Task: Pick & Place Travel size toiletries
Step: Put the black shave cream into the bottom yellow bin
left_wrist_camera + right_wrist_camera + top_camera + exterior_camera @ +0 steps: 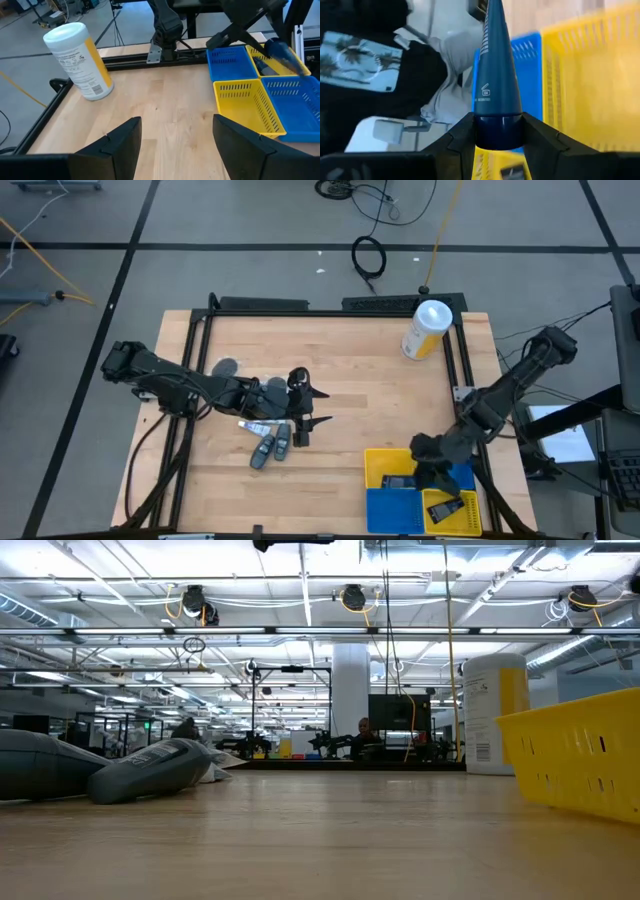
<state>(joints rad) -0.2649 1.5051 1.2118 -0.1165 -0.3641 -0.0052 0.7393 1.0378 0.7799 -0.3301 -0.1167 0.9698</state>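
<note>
Several travel size toiletries lie flat on the table left of centre: two dark grey tubes (272, 448), (150, 770) and a white tube (262, 427). Greyish round pieces (225, 367) lie farther back. My left gripper (320, 407) hovers open just right of them, with nothing between its fingers (125, 145). My right gripper (432, 475) is over the yellow and blue baskets (385, 505) at the near right, shut on a dark blue tube (492, 75). That tube shows blurred in the left wrist view (285, 55). My right gripper pinches the blue tube by its dark cap end (497, 132) between the two fingers. The tube's body runs on straight ahead of the fingers, in line with them. It slants down over the baskets, lifted clear of the table.
A large white-and-yellow canister (428, 328), (80, 60) stands upright at the far right corner. A black frame rail (300, 305) runs along the table's far edge and sides. The baskets hold other dark items (400, 480). Bare wood lies between the toiletries and the baskets.
</note>
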